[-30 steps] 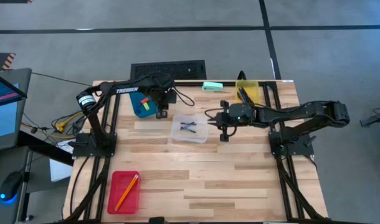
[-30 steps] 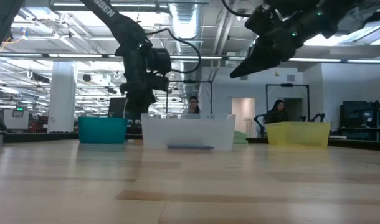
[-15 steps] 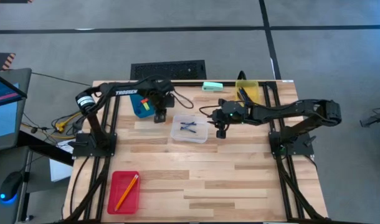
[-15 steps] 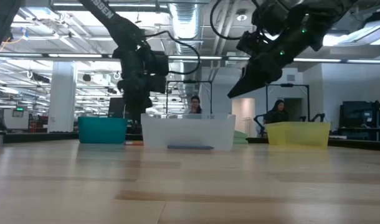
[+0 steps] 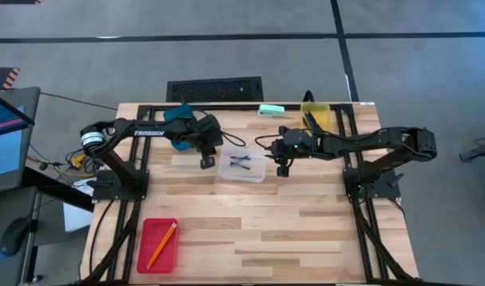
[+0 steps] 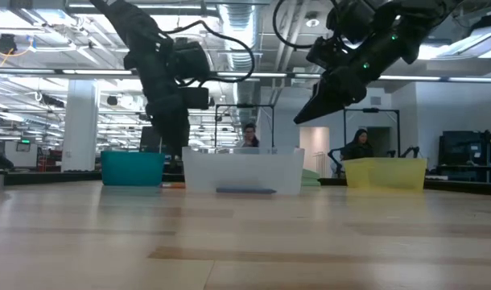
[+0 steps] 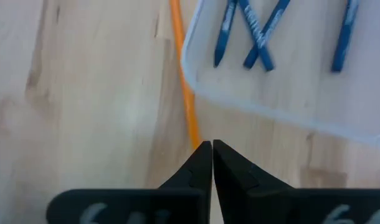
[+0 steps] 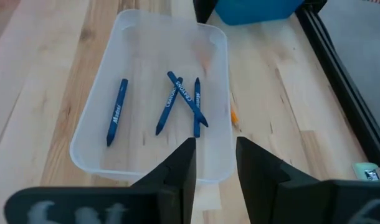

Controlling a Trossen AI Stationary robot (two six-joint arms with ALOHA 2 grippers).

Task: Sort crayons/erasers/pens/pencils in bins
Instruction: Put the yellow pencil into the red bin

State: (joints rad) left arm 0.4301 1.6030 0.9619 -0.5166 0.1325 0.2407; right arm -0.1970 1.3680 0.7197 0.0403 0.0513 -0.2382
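My left gripper [image 5: 206,164] [image 7: 212,148] is shut, pointing down just left of the clear bin [image 5: 261,176]. Its tips stand at one end of an orange pencil [image 7: 185,81] that lies flat on the table along the bin's wall. Several blue crayons [image 8: 180,102] [image 7: 258,31] lie in the clear bin. My right gripper [image 5: 282,169] [image 8: 213,152] is open. It is raised above the table [image 6: 300,119] at the bin's right side. The blue bin [image 5: 179,141] is mostly hidden under my left arm, and the erasers are hidden. My left gripper has its shut fingertips [image 7: 202,155] at the end of the orange pencil [image 7: 194,137], coming from above. The fingers are above that end, not touching it.
The red bin [image 5: 147,258] sits near the table's near-left corner with an orange pencil [image 5: 161,244] in it. The yellow bin [image 5: 318,119] [image 6: 386,173] stands at the far right, with a flat mint-green object [image 5: 270,110] beside it. A keyboard [image 5: 215,87] lies beyond the far edge.
My left gripper has moved from over the blue bin toward the near edge, to the clear bin's left side, and its arm has swung lower. My right gripper shifted a little left toward the clear bin, then held still.
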